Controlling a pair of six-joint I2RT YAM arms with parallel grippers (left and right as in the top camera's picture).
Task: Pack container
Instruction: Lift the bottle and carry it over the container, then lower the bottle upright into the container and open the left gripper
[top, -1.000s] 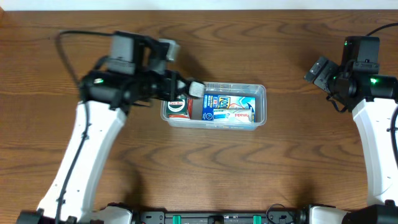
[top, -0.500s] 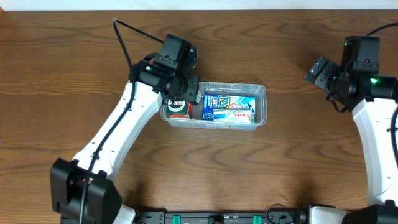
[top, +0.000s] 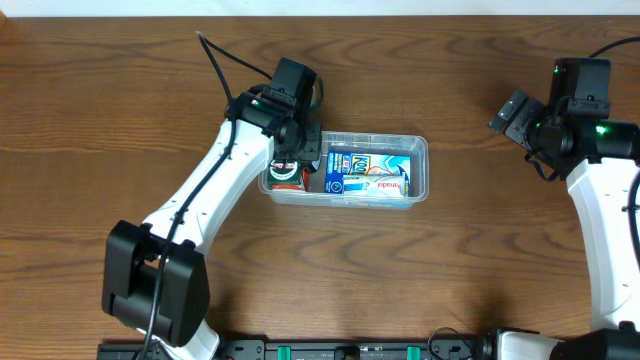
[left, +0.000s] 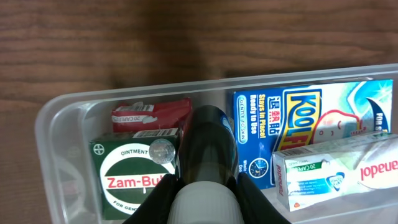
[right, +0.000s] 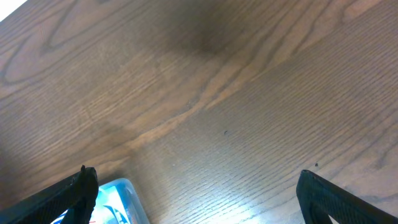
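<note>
The clear plastic container sits mid-table; it also shows in the left wrist view. Inside lie a green Zam-Buk box, a red box, a blue KOOL box and a white-and-teal box. My left gripper is shut on a dark bottle with a white cap, held over the container's left part between the green and blue boxes. My right gripper is open and empty above bare table at the far right.
The brown wooden table surrounds the container on all sides. A corner of the container shows at the lower left of the right wrist view.
My left arm has lowered the bottle over the container's left end. The right arm has not moved.
</note>
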